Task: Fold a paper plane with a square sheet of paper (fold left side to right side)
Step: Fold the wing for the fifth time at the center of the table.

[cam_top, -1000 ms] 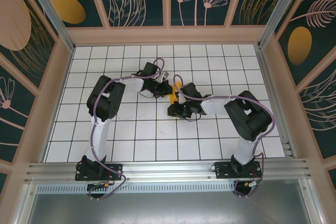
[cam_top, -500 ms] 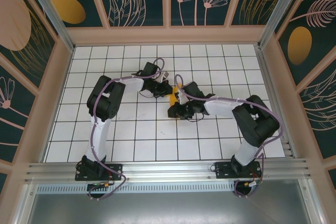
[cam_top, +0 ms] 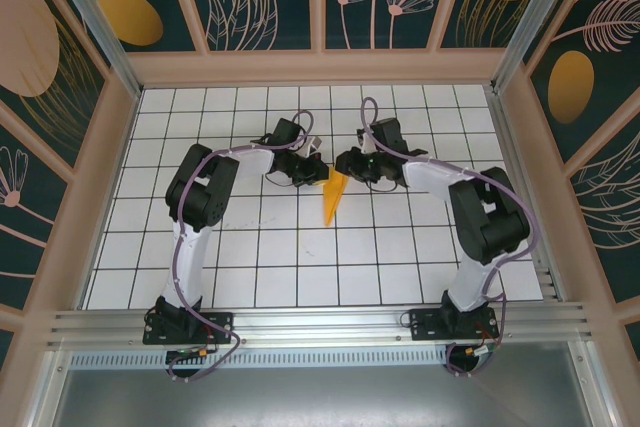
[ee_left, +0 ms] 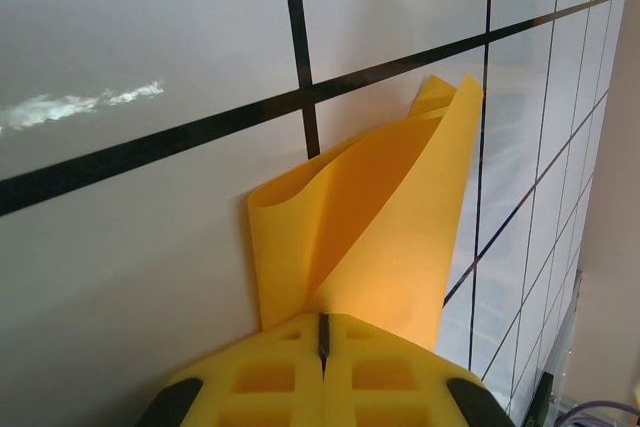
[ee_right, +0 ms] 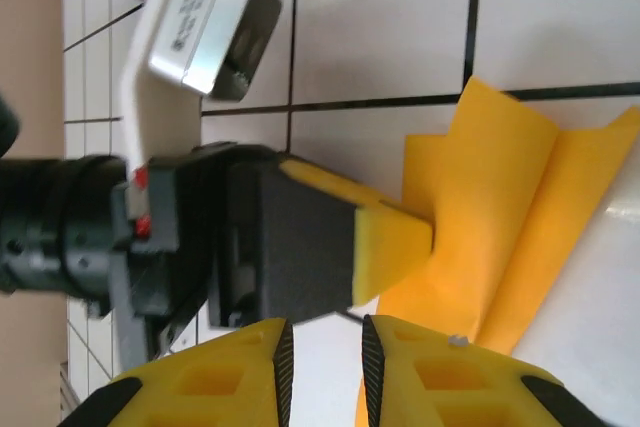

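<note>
The orange-yellow paper, folded into a narrow pointed paper plane [cam_top: 332,199], lies on the white grid table with its tip toward the arm bases. My left gripper [cam_top: 320,173] is shut on its wide far end. In the left wrist view the closed yellow fingers [ee_left: 270,377] pinch the paper plane [ee_left: 380,217], whose layers fan open above them. My right gripper [cam_top: 346,162] hovers just right of that end, open. The right wrist view shows bare table between its fingertips [ee_right: 410,377], the left gripper's finger [ee_right: 392,239] ahead and the paper [ee_right: 500,207] to the right.
The white tiled table [cam_top: 250,257] is boxed in by tan walls [cam_top: 320,67] at the back and both sides, with a metal rail [cam_top: 320,325] along the near edge. The left wrist camera housing [ee_right: 212,22] sits close in front of my right gripper.
My right arm swung from the near side of the paper up and back to its far end, uncovering the pointed tip. The left gripper stayed shut on the paper.
</note>
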Controlling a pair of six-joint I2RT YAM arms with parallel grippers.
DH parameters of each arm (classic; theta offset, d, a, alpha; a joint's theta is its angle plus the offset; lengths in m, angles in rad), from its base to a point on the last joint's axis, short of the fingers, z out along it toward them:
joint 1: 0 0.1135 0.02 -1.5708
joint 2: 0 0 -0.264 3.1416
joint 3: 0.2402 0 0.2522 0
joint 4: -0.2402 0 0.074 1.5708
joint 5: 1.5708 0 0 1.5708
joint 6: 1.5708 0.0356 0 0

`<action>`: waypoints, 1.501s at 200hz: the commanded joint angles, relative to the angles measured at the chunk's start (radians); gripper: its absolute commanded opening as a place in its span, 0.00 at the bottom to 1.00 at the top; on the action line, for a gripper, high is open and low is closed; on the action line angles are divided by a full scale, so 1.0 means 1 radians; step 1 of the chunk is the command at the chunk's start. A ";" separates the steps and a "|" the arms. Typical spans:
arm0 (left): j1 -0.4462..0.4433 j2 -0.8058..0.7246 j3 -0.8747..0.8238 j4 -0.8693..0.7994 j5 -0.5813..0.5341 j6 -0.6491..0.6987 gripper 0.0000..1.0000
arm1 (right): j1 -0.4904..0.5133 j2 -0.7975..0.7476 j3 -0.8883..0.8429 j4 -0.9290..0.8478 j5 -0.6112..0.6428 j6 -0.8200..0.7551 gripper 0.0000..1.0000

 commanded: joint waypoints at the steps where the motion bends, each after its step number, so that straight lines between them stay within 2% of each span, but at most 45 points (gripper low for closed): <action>1: -0.024 0.109 -0.017 -0.018 -0.163 0.054 0.02 | 0.004 0.052 0.046 -0.005 0.070 0.024 0.29; 42: -0.031 0.098 -0.012 -0.020 -0.159 0.058 0.03 | -0.003 0.052 0.045 -0.092 0.191 0.016 0.33; 98: -0.041 0.096 0.002 -0.028 -0.155 0.062 0.03 | -0.023 0.122 0.059 -0.055 0.076 0.034 0.49; 144: -0.045 0.093 0.004 -0.030 -0.157 0.065 0.04 | -0.026 0.170 0.071 -0.005 0.019 0.041 0.52; 197: -0.052 0.081 0.003 -0.030 -0.156 0.069 0.04 | -0.028 0.205 0.101 0.038 -0.036 0.037 0.45; 300: -0.061 0.057 -0.001 -0.024 -0.159 0.073 0.09 | -0.029 0.222 0.091 0.006 -0.013 -0.011 0.24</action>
